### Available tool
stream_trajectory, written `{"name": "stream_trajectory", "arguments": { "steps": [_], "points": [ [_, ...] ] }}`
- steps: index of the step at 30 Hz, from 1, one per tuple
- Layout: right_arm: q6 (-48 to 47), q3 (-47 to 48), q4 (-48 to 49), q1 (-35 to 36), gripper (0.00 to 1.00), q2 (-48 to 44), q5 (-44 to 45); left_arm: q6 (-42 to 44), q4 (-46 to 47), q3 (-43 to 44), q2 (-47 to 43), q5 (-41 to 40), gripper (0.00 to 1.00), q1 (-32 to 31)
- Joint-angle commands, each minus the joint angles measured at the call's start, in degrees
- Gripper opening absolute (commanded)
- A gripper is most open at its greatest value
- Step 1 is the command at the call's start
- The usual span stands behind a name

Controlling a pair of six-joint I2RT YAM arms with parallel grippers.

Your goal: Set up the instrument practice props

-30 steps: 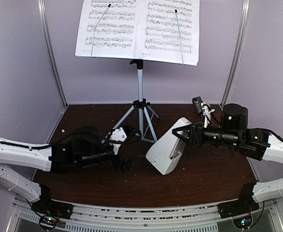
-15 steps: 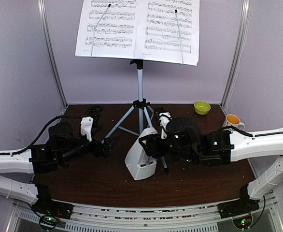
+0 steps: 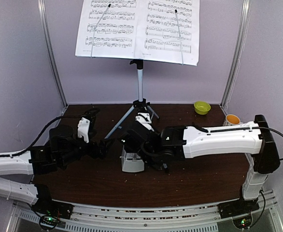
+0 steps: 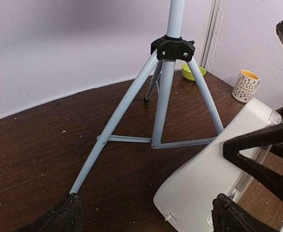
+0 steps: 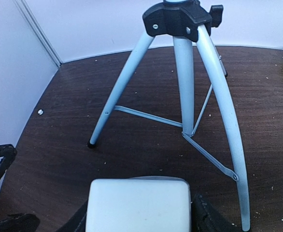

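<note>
The right claw [image 5: 140, 218], half-closed, grips the top of the small white pyramid plastic metronome [image 5: 137, 198], tilted in the air beside the silver tripod music stand [image 3: 140, 87] on the dark wooden counter [image 3: 83, 183]. The left claw [image 4: 146, 220] gapes empty. We judge the metronome light, stiff and smooth-sided, best held low.

You had the metronome [image 3: 131, 164] just before the stand [image 3: 140, 84], with the bowl [image 3: 202, 107] and mug [image 3: 232, 119] behind, right.

A white metronome [image 5: 137, 205] sits clasped in the right gripper [image 5: 140, 218], before the silver-legged music stand [image 5: 185, 72] on a dark wooden table [image 5: 49, 145].
</note>
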Motion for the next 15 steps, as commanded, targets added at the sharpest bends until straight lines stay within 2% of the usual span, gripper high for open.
{"name": "stream_trajectory", "arguments": {
  "steps": [1,6,8,11,15],
  "points": [
    [8.2,6.6,-7.5,0.4,0.31,2.9,9.1,-1.1,0.9,-0.7,-0.7,0.0,0.95,0.9],
    [10.9,9.5,-9.4,0.8,0.37,6.5,10.6,-1.4,0.8,-0.4,0.2,0.2,0.95,1.1],
    [12.0,10.8,-10.6,0.8,0.43,7.7,10.6,-1.6,0.7,-0.5,0.2,0.2,0.95,1.1],
    [12.6,11.3,-10.1,0.9,0.57,8.6,10.0,-1.6,0.6,-0.4,0.3,0.3,0.95,1.3],
    [13.1,11.5,-9.0,0.9,0.88,9.2,8.0,-2.4,-0.3,-0.4,0.3,-0.1,0.96,1.4]
  ]
}}
